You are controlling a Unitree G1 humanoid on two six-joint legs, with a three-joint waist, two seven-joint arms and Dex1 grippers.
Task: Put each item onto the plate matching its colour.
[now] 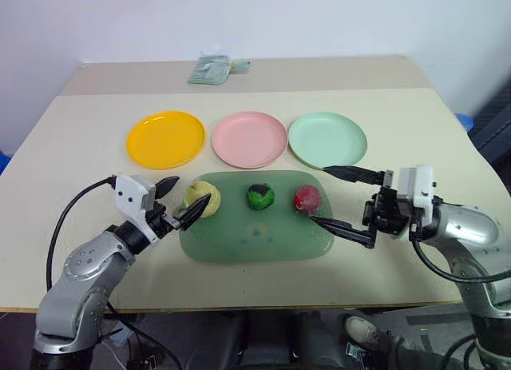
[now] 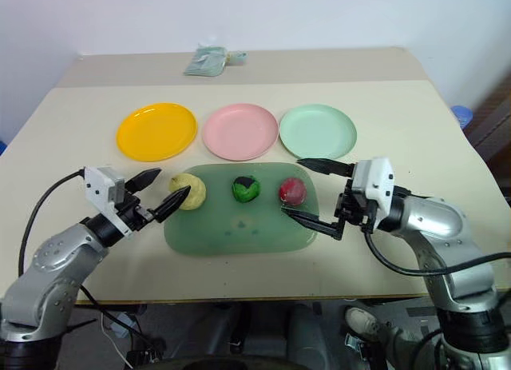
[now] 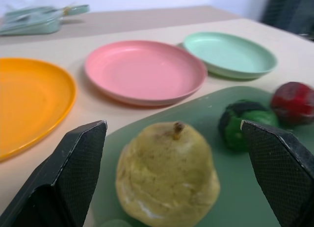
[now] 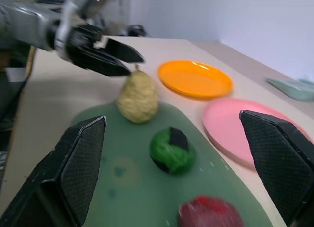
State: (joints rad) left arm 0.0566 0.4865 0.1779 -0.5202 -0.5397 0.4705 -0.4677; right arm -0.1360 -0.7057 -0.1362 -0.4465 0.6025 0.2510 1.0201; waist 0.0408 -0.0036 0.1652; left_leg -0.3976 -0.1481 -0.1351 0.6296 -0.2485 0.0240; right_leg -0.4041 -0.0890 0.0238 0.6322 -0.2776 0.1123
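A lab-like test room: bare beige table [image 1: 72,146] against a plain white wall [image 1: 255,18] (nothing homely).

Silver metal arms, white wrist blocks, black cables, black textured hand fingers [image 3: 78,158]

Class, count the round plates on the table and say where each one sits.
3, in a row behind the green tray: the yellow plate on the left, the pink plate in the middle, the mint green plate on the right. None looks hidden.

The yellow plate [image 3: 29,102], pink plate [image 3: 144,70] and green plate [image 3: 230,53] look like smooth, slightly glossy plastic. The pear [image 3: 167,175] is matt and rough-skinned. The tray [image 1: 255,238] is translucent; the table [image 1: 80,130] is matt.
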